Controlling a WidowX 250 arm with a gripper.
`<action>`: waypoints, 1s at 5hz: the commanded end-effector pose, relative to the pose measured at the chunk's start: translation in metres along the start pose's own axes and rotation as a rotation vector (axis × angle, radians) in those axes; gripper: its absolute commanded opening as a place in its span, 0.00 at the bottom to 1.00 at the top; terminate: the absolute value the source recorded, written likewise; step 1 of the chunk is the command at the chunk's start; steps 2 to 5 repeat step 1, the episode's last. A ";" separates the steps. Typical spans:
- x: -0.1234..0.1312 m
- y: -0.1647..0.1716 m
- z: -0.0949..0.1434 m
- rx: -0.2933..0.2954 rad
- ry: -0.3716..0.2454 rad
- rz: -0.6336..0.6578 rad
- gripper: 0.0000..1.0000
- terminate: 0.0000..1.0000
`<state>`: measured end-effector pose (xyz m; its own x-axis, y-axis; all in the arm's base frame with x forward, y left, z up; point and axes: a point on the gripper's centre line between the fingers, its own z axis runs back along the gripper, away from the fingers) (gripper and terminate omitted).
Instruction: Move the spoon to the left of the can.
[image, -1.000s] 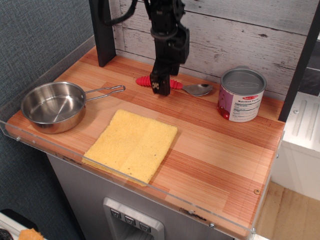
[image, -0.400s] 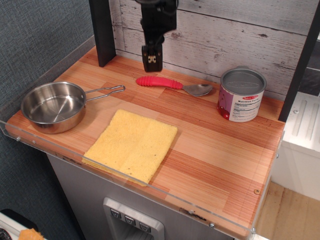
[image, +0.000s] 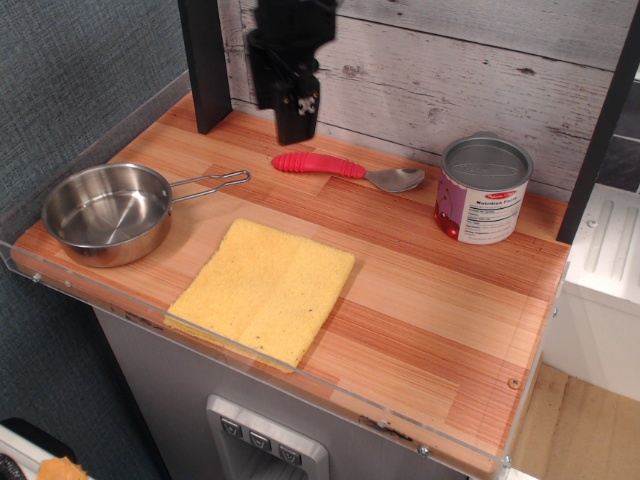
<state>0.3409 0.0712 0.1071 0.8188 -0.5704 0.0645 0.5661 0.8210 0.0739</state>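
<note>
The spoon (image: 340, 169) lies flat on the wooden counter, red ribbed handle to the left and shiny bowl to the right, just left of the can (image: 484, 189). The can stands upright at the back right, with a silver top and a red-and-white label. My gripper (image: 297, 128) hangs above the counter, up and behind the spoon's handle end, apart from it. It holds nothing. Its fingers point down and look close together, but I cannot tell the gap.
A steel pan (image: 103, 212) with a wire handle sits at the left front. A yellow sponge cloth (image: 266, 287) lies in the middle front. A dark post (image: 205, 65) stands at the back left, a plank wall behind. A clear plastic rim (image: 90, 290) edges the counter.
My gripper has let go of the spoon handle, risen and moved left toward the back. The spoon stays where it lay.
</note>
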 end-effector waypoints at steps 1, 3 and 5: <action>-0.028 -0.016 0.040 0.045 -0.018 0.149 1.00 1.00; -0.028 -0.016 0.040 0.045 -0.018 0.149 1.00 1.00; -0.028 -0.016 0.040 0.045 -0.018 0.149 1.00 1.00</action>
